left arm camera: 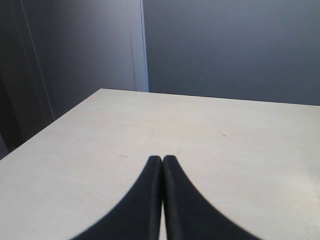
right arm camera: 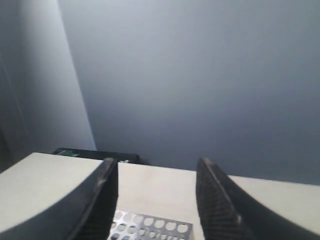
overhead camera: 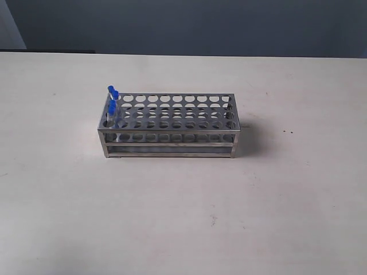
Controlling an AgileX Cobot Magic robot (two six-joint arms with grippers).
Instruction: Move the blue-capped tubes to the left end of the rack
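The steel rack (overhead camera: 172, 123) stands mid-table in the exterior view. The blue-capped tubes (overhead camera: 112, 103) stand upright in the holes of its left end, one behind another. Neither arm shows in the exterior view. My left gripper (left arm camera: 162, 159) is shut with nothing between its fingers, over bare tabletop in the left wrist view. My right gripper (right arm camera: 157, 167) is open and empty, and a corner of the rack's pierced top plate (right arm camera: 150, 227) shows below and between its fingers, well apart from them. No tubes show in either wrist view.
The pale table (overhead camera: 183, 217) spreads wide around the rack. A dark wall (overhead camera: 200, 26) runs behind its far edge. A dark object with a green spot (right arm camera: 80, 153) lies beyond the table edge in the right wrist view.
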